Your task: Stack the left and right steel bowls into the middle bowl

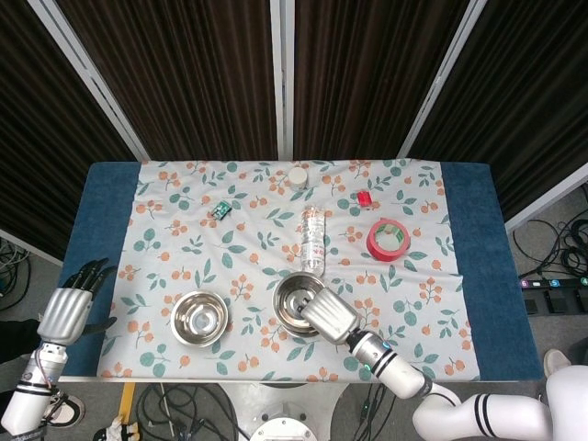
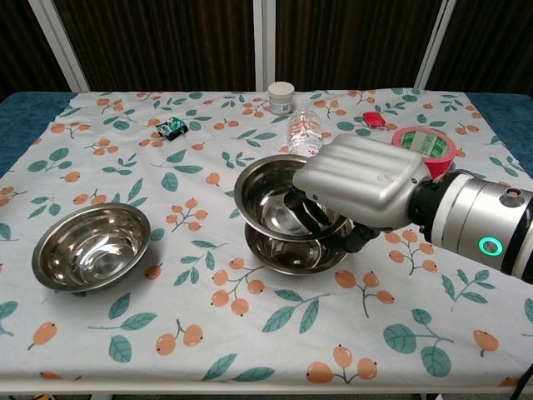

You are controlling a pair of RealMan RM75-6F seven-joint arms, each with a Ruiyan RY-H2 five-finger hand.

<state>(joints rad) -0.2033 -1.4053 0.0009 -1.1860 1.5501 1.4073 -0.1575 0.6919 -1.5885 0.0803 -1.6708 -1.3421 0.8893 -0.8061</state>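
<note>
The desk [image 2: 250, 367] fills the chest view. At its centre the right hand [image 2: 366, 187] grips the right bowl [image 2: 271, 200], fingers [image 2: 304, 212] inside its rim, just above the middle bowl [image 2: 291, 254]. The left bowl [image 2: 90, 246] sits lower left. The left hand [image 1: 66, 310], fingers spread, holds nothing.

Head overhead, chest low; shared table [image 1: 478, 266]

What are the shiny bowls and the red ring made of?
The bowls, such as the left bowl, look like polished steel: mirror-bright and silver. The red ring looks like a roll of tape, probably plastic film on a core; its make is hard to tell.
</note>
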